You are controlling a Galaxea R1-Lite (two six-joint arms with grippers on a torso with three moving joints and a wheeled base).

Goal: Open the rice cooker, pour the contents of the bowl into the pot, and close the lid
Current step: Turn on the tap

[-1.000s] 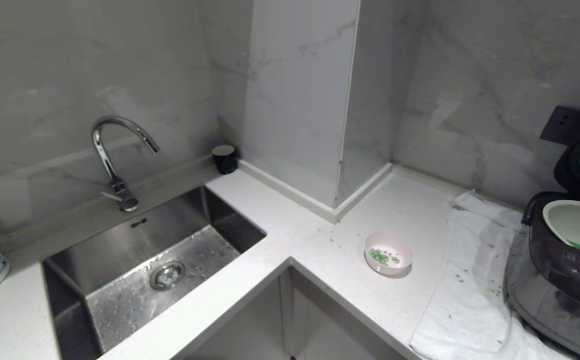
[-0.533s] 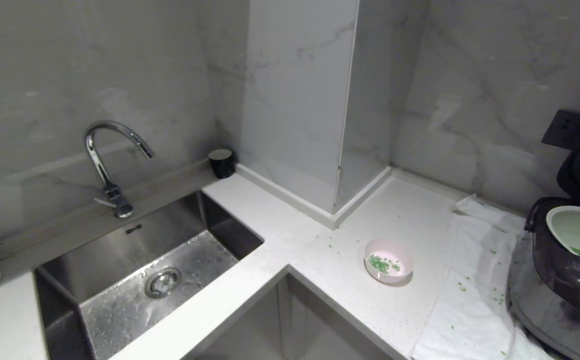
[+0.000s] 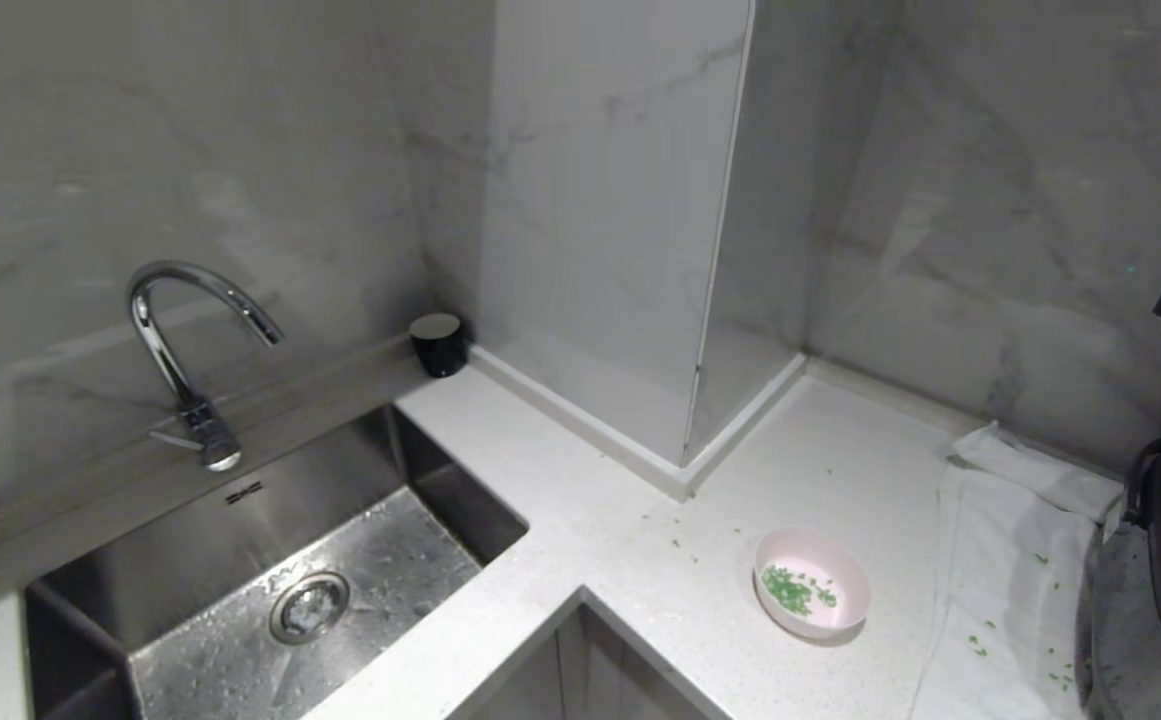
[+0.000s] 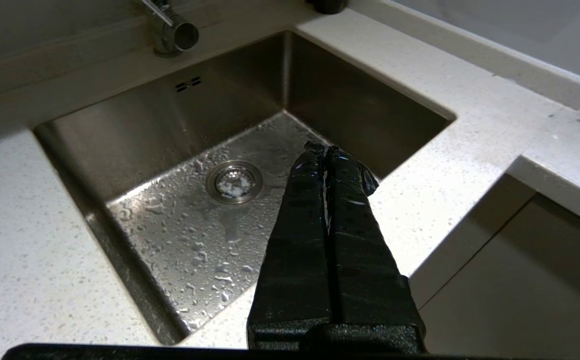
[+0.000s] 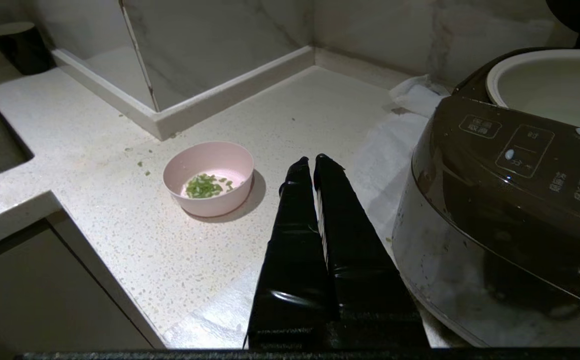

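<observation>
Right wrist view: right gripper (image 5: 308, 159) hangs level, fingers pressed together, empty, between the pink bowl (image 5: 209, 178) of green bits (image 5: 204, 185) and the rice cooker (image 5: 509, 200), seemingly open. Left gripper (image 4: 325, 149), likewise closed, points over the sink (image 4: 170, 150).

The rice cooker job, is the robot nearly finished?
Partly. The dark brown-grey rice cooker is open, showing its round white inner pot. The small pink bowl still holds green chopped bits. Both pincers, left and right, are shut and empty. Left: pouring, closing.
</observation>
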